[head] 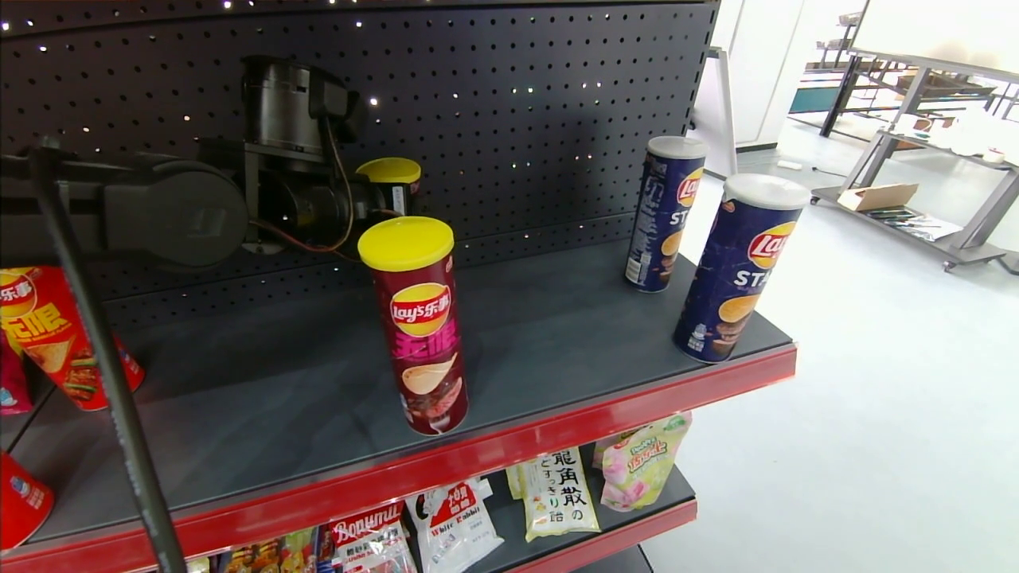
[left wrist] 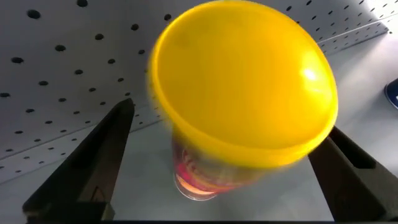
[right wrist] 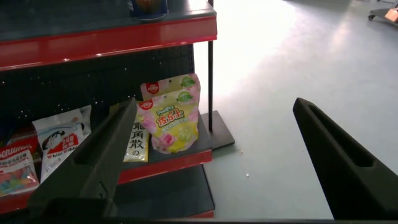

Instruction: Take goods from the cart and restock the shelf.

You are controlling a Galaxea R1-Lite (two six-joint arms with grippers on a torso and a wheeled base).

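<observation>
Left pincer [left wrist: 230, 118], seen from its wrist. The two dark fingers [left wrist: 93, 168] stand spread, one on either side of an upright chip can [left wrist: 211, 177], with a gap visible between each and the can body. The can's yellow lid [left wrist: 242, 81] lies nearest the camera (blurred at its rim). Below the pincer is the grey shelf [left wrist: 146, 183], and beyond it the perforated pegboard [left wrist: 62, 50]. A dark blue sliver [left wrist: 393, 93] shows outside one finger.

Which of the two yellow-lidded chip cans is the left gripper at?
The rear can, by the pegboard, sits inside the open left gripper. The front can stands free near the front edge of the shelf.
</observation>
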